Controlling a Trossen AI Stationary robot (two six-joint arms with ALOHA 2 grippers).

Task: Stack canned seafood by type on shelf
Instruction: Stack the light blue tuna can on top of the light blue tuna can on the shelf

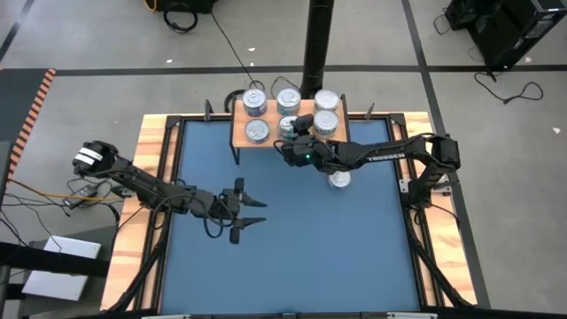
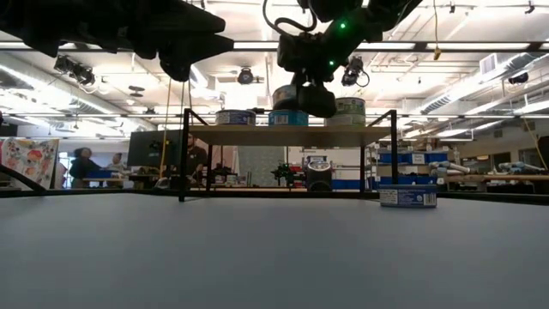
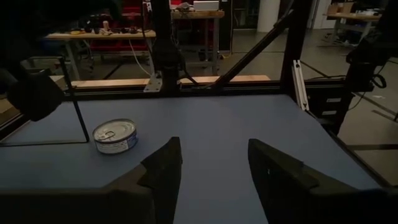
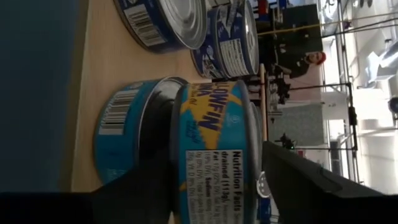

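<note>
- The mat (image 1: pixel 292 239) is wide and blue, and the shelf (image 1: pixel 241 133) stands at its far edge, a wooden board on thin black legs.
- The left gripper (image 1: pixel 249 212) hangs over mid-mat, fingers wide, empty.
- The right gripper (image 1: pixel 294 129) is at the shelf; its fingers flank a teal tin (image 4: pixel 217 155) sitting on another, apparently just let go.
- Best to back straight out so the stack isn't nudged.
- One tin (image 1: pixel 340 180) waits on the mat, silver-topped.
</note>
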